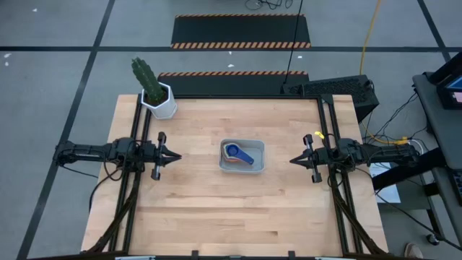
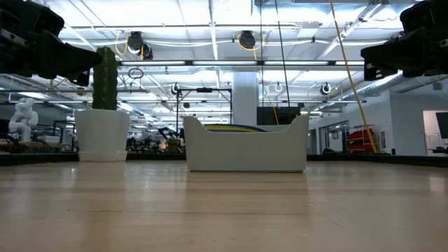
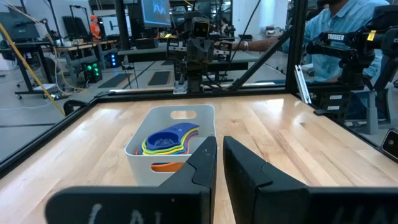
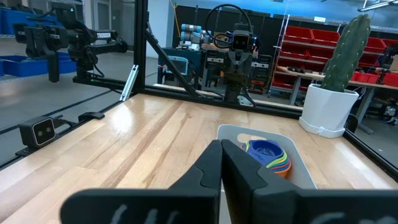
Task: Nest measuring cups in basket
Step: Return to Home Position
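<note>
The measuring cups [image 1: 239, 153] sat nested in the basket [image 1: 258, 167] mid-table, so the job looked done. Your left gripper [image 1: 178, 155] and right gripper [image 1: 291, 160] hung at opposite sides, well clear, jaws together and empty. Likely a rest pose.

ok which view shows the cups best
Left wrist view: the nested cups show coloured rims and handles inside the basket. Right wrist view shows them partly hidden, high view mostly the top blue cup, low view only rim slivers.
</note>
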